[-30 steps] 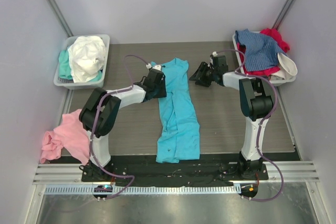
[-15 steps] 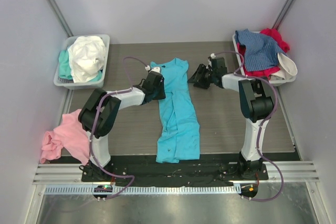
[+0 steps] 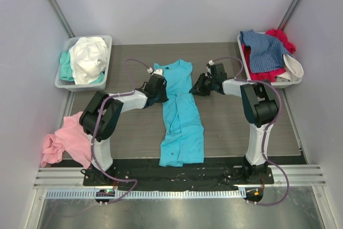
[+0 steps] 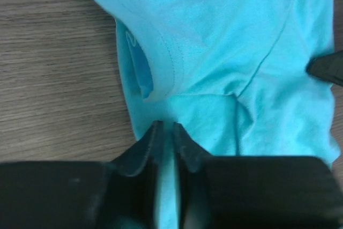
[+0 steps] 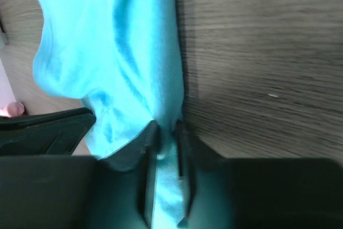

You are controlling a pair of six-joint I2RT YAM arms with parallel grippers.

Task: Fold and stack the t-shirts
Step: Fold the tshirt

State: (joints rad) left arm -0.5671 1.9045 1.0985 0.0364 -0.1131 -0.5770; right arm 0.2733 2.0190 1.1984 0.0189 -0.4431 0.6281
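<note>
A bright turquoise t-shirt (image 3: 181, 116) lies lengthwise on the table's middle, folded into a narrow strip, collar at the far end. My left gripper (image 3: 159, 90) sits at its left edge about a third of the way down from the collar. In the left wrist view its jaws (image 4: 165, 127) are closed on a fold of the turquoise cloth (image 4: 225, 52). My right gripper (image 3: 197, 86) is at the shirt's right edge. In the right wrist view it (image 5: 166, 126) is closed on the turquoise cloth's edge (image 5: 123, 52).
A grey tray (image 3: 107, 39) at the back left holds a white shirt (image 3: 88, 57) and a mint one (image 3: 65, 67). A tray (image 3: 240, 44) at the back right holds denim-blue (image 3: 265, 52) and red (image 3: 282, 38) shirts. A pink shirt (image 3: 67, 140) lies crumpled at the left table edge.
My right gripper has moved left and nearer, from clear of the shirt to its right edge. The left gripper has hardly moved.
</note>
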